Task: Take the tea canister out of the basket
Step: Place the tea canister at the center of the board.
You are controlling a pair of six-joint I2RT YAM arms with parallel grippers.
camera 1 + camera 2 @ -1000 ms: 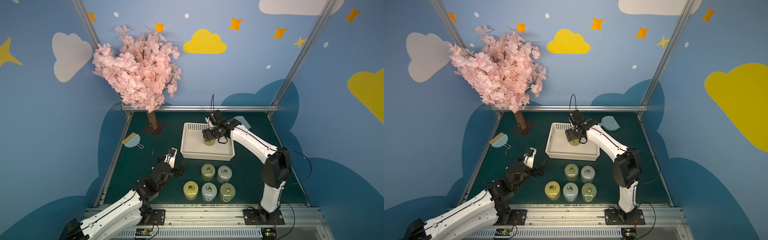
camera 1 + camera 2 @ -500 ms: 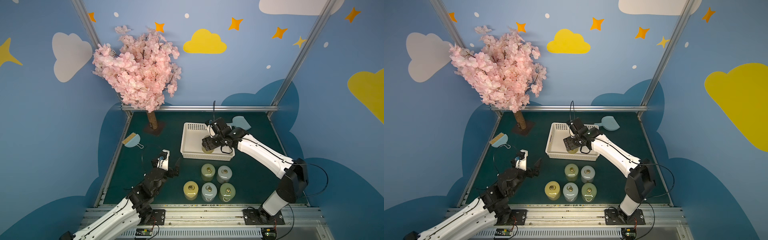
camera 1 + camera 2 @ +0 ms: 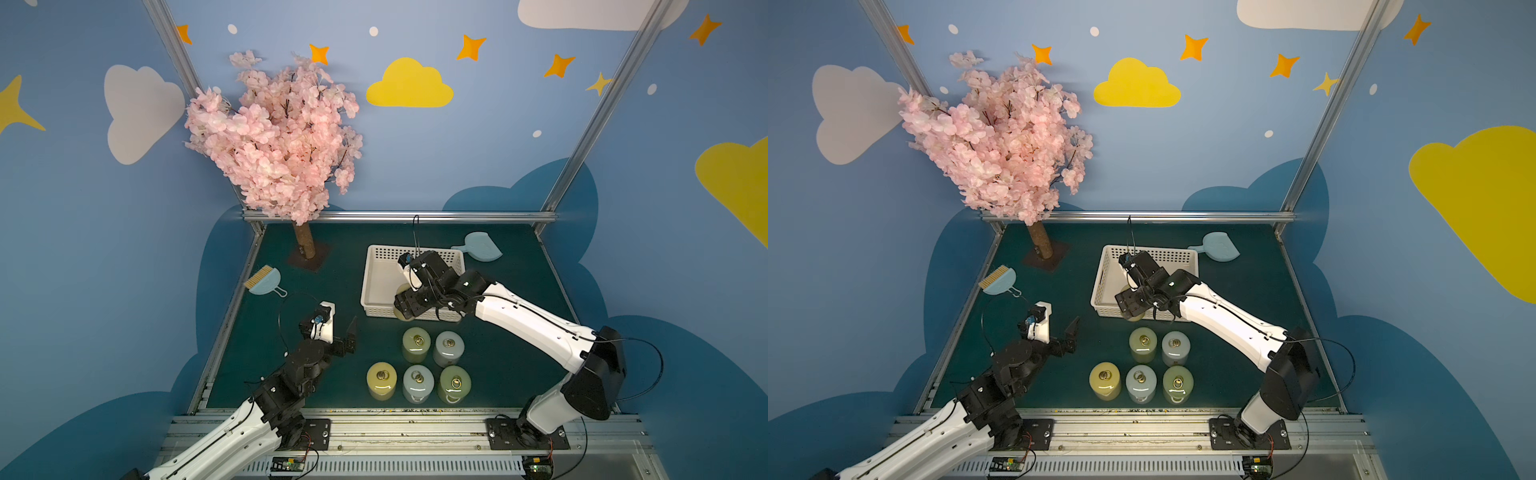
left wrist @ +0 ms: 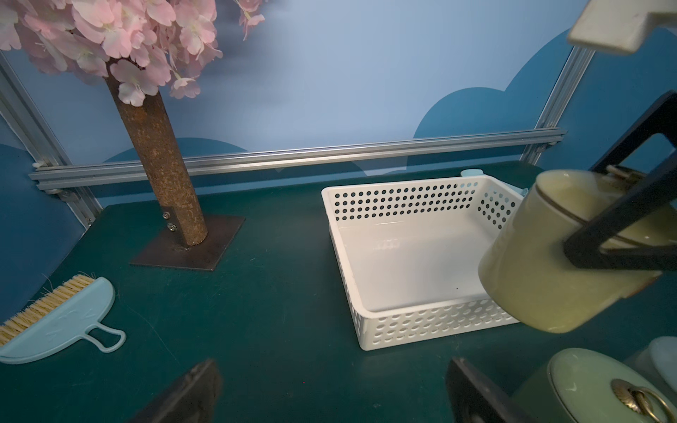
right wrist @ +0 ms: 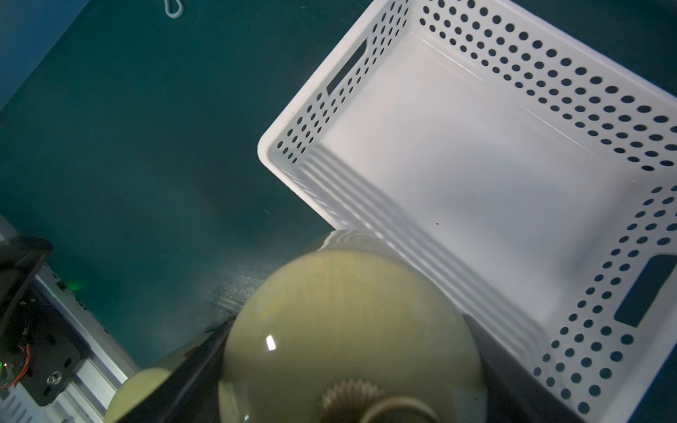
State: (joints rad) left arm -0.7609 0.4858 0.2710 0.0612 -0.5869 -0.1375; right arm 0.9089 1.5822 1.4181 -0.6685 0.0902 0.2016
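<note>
While the right gripper [image 5: 340, 351] holds it, the tea canister [image 4: 538, 263] tilts

Overhead light is even in both top views: the blue walls [image 3: 498, 145] read bright, the dark green table [image 3: 498, 365] dim, with small glare spots on the standing canisters [image 3: 415, 345]. Aluminium posts [image 3: 598, 104] lean outward at the frame edges. In the right wrist view the tea canister [image 5: 348, 329] is close, soft-focused and carries one white highlight; striped shadows cross the basket [image 5: 366, 205] wall.
</note>
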